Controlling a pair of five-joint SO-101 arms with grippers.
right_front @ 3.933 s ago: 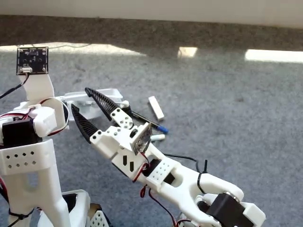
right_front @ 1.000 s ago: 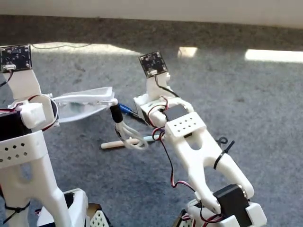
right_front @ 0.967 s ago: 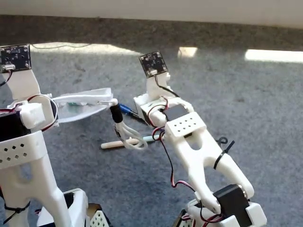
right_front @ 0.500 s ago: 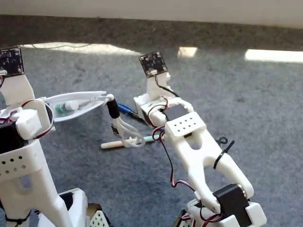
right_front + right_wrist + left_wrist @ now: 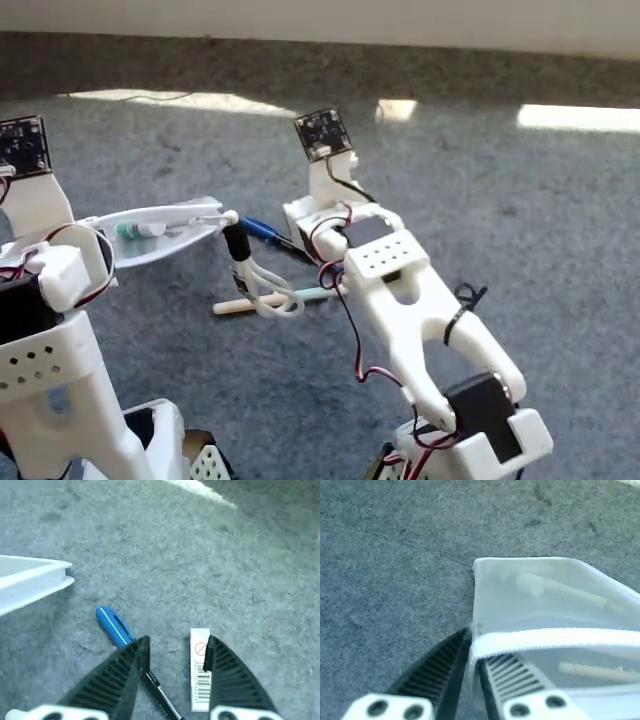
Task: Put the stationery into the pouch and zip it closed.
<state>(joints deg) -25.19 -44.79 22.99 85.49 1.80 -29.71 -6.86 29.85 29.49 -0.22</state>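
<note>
A white mesh pouch (image 5: pixel 165 222) hangs above the grey carpet, pinched at one end by my left gripper (image 5: pixel 472 655), which is shut on its edge. Through the mesh (image 5: pixel 545 600) I see pale stick-shaped items, and a green-and-white one (image 5: pixel 135 231) lies inside. The black zip pull (image 5: pixel 237 243) and a white strap loop (image 5: pixel 268 295) dangle from the pouch's free end. My right gripper (image 5: pixel 177 642) is open, low over the carpet. Between its fingers lie a black pen with a blue cap (image 5: pixel 114 626) and a white eraser (image 5: pixel 200 670). The blue cap (image 5: pixel 262 229) points toward the pouch.
A pale wooden stick (image 5: pixel 238 306) and a light-blue item (image 5: pixel 312 294) lie on the carpet under the strap loop. The pouch's corner (image 5: pixel 35 580) reaches into the right wrist view. Open carpet spreads to the right of the arms.
The right arm came down from beside the pouch to the pen and eraser. Over the last second the left arm drew the pouch slightly left and tilted it, showing its contents.
</note>
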